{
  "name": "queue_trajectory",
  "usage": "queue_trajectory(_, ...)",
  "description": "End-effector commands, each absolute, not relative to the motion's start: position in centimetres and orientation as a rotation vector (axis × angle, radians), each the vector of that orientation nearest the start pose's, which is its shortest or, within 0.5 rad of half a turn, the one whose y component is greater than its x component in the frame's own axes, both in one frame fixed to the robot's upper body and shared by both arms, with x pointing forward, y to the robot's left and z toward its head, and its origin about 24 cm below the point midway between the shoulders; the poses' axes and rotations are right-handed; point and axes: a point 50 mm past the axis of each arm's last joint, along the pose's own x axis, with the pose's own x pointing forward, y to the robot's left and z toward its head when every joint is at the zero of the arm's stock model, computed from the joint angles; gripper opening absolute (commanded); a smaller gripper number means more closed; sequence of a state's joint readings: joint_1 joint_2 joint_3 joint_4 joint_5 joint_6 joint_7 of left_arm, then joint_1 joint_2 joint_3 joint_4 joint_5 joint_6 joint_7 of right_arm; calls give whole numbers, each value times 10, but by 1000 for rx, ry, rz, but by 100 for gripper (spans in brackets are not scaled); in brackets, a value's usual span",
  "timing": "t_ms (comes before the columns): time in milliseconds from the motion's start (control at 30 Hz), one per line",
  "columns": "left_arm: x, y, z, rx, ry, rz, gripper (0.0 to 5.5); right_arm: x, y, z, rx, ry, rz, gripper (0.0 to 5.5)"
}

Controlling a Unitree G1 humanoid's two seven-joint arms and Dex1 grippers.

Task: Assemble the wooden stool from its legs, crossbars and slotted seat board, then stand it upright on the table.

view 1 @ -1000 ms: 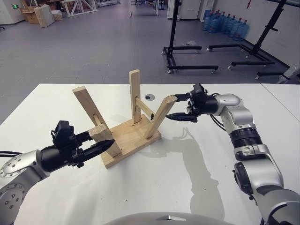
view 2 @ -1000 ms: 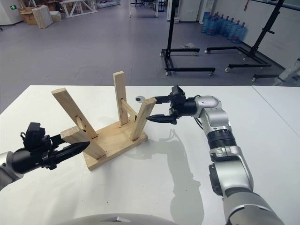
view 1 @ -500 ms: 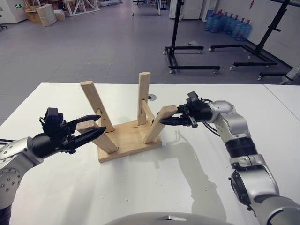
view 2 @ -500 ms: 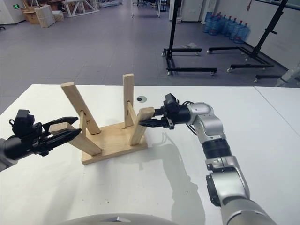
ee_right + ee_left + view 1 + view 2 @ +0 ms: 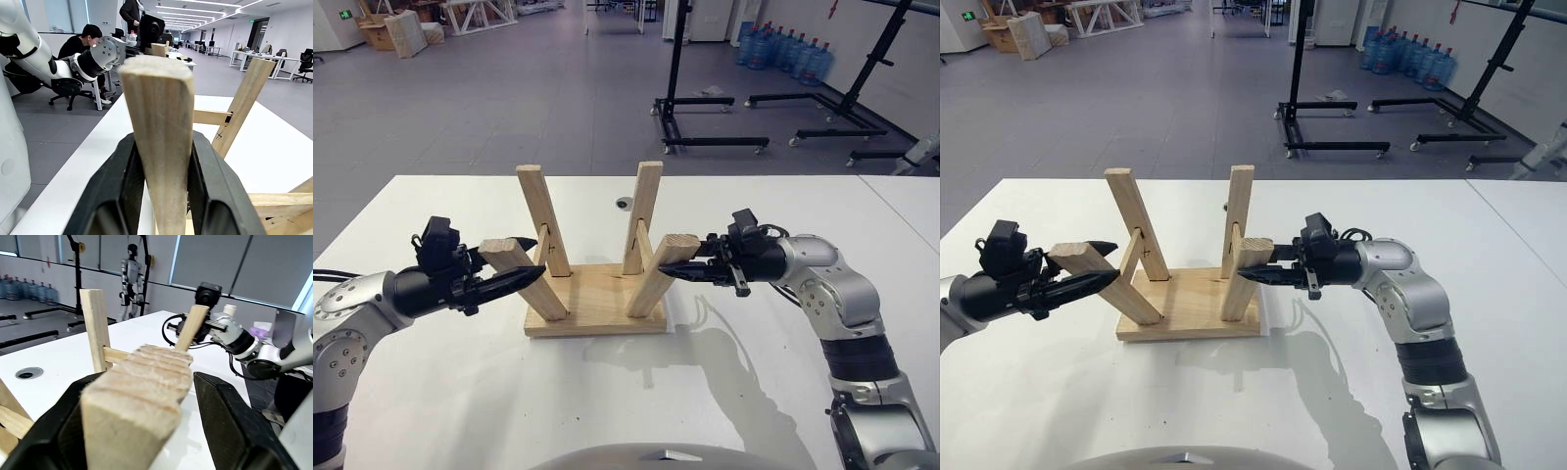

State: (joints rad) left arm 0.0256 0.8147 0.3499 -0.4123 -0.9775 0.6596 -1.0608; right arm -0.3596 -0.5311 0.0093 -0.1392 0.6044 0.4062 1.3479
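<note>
Stool is lying upside down on table (image 5: pixel 431 392), 4 legs pointing up. Assembly is looking about done, so step in hand is prob. the flip to upright.

Doing it well:
- Both arms should be lifting together by near-L leg (image 5: pixel 540 297) and near-R leg (image 5: pixel 651 292).
- Seat board (image 5: pixel 592 318), now flat on table, should be staying level while clearing it.
- Wrists should be rotating slowly and in sync. Far legs (image 5: pixel 643 215) and crossbars (image 5: pixel 115 355) are prob. just slotted in, so twisting could be popping them loose.
- All 4 feet should be landing at once, well in from table edge.

Claws:
- Left gripper (image 5: pixel 530 258) is clamping narrow on top end of near-L leg, fingers (image 5: pixel 215 406) on either side face.
- Right gripper (image 5: pixel 674 257) is clamping near-R leg's top end likewise.
- Neither is touching seat board, far legs or table.
</note>
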Motion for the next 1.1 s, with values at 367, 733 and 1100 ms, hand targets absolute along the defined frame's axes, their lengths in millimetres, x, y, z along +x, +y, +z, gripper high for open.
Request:
queue_trajectory(367, 213, 226, 168, -101, 167, -1243, 266, 263, -166, 153, -88, -16, 1553, 105)
queue_trajectory(733, 214, 231, 164, -139, 196, -1266, 171, 267, -169, 155, -91, -14, 1558, 105)
queue_trajectory(1100, 226, 219, 176, -319, 256, -1290, 165, 280, -170, 165, 37, 102, 1460, 105)
